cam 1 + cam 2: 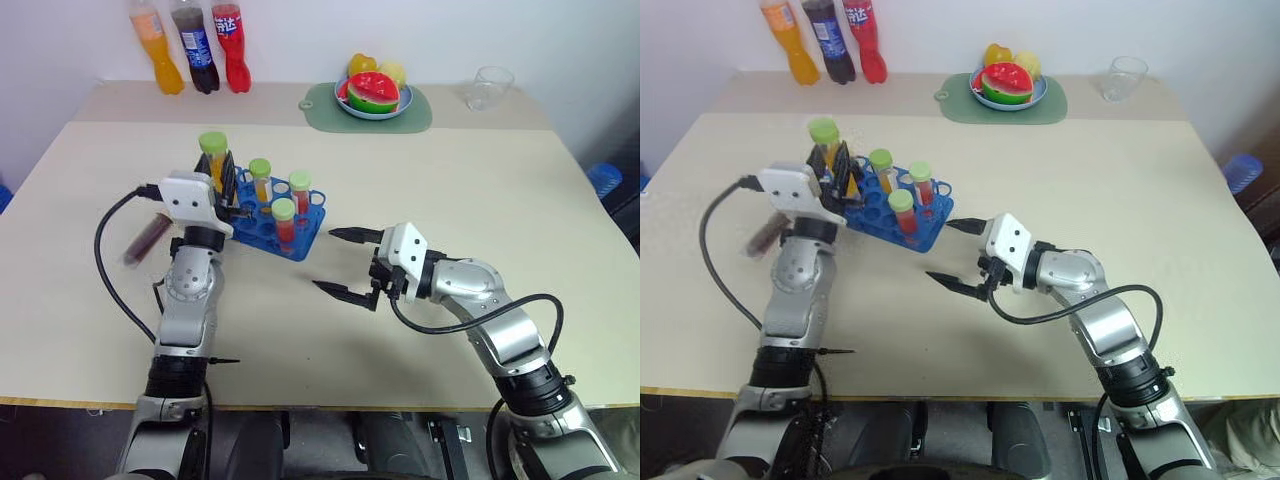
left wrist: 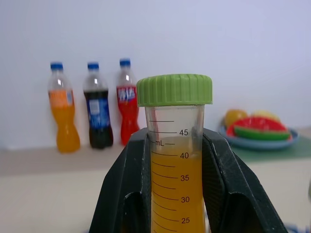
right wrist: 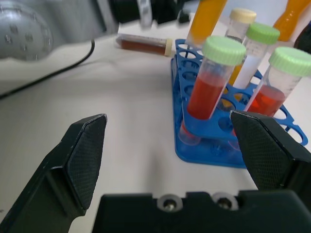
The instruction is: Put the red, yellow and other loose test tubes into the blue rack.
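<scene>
left tool [image 2: 177,194]: clamped on yellow tube [image 2: 176,160] | right tool [image 1: 345,265]: apart, beside blue rack [image 1: 300,235]

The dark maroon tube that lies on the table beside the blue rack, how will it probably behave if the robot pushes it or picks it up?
The dark maroon tube lies on its side next to the blue rack. Being round, it would likely roll if nudged sideways. Its smooth clear wall may be slippery between hard fingers, so a firm grip seems wise. It is mostly full of liquid, so probably rather heavy for its size.
</scene>
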Controlling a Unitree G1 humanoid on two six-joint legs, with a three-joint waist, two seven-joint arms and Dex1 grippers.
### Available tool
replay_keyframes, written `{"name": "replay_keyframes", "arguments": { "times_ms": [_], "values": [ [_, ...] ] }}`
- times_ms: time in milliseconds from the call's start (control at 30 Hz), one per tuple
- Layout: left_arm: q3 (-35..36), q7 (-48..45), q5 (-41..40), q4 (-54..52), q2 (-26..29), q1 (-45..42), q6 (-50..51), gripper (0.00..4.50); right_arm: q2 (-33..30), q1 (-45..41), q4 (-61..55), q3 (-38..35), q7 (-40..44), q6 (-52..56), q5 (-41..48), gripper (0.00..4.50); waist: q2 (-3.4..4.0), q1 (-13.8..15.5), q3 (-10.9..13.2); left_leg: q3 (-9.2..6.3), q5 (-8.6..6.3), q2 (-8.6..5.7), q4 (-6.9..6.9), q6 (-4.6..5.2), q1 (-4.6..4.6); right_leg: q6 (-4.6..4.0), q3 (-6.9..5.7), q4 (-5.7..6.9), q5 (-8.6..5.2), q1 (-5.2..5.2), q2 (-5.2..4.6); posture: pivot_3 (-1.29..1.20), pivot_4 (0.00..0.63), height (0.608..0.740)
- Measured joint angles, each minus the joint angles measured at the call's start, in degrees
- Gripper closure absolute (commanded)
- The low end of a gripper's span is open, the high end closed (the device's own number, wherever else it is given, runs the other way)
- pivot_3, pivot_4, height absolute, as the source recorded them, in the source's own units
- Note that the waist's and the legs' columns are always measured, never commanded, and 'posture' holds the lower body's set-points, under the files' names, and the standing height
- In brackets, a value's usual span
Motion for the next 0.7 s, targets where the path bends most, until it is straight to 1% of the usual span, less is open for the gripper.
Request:
{"name": "replay_keyframes", "arguments": {
  "times_ms": [200,333,567,700],
  "values": [
    [-0.1,-1.3,0.5,1.6,-2.1,1.1,-0.7,3.72,-1.2,0.4,-2.0,-0.1,0.7,2.6,1.6,0.00,0.00,0.0,0.0,-0.03,0.00,0.00,0.01,0.00,0.00,0.00,-0.02,0.01,0.00,0.00,0.01,0.00,0.150,0.734],
    [-0.1,-2.2,0.9,3.6,-3.1,0.9,-2.2,3.72,-2.6,0.7,-4.6,-0.1,2.0,6.2,4.7,0.00,0.01,0.0,0.0,-0.04,0.00,0.00,0.00,0.00,0.02,0.00,-0.02,0.02,0.00,0.01,0.02,0.00,0.150,0.734],
    [0.1,-3.0,1.0,6.3,-5.3,0.4,-5.3,3.72,-2.6,0.9,-6.2,-0.1,1.6,9.5,7.3,0.00,0.01,0.0,0.0,-0.04,0.00,0.00,0.02,0.01,0.06,0.00,-0.03,0.02,0.00,0.07,0.02,0.00,0.150,0.734],
    [0.3,-3.0,1.4,9.7,-5.5,-0.4,-7.0,3.72,-2.6,1.0,-6.8,-0.1,1.0,10.0,7.8,0.00,0.01,0.0,0.0,-0.04,0.00,0.00,0.02,0.01,0.07,0.00,-0.03,0.01,0.00,0.08,0.02,0.00,0.150,0.734]
  ]
}}
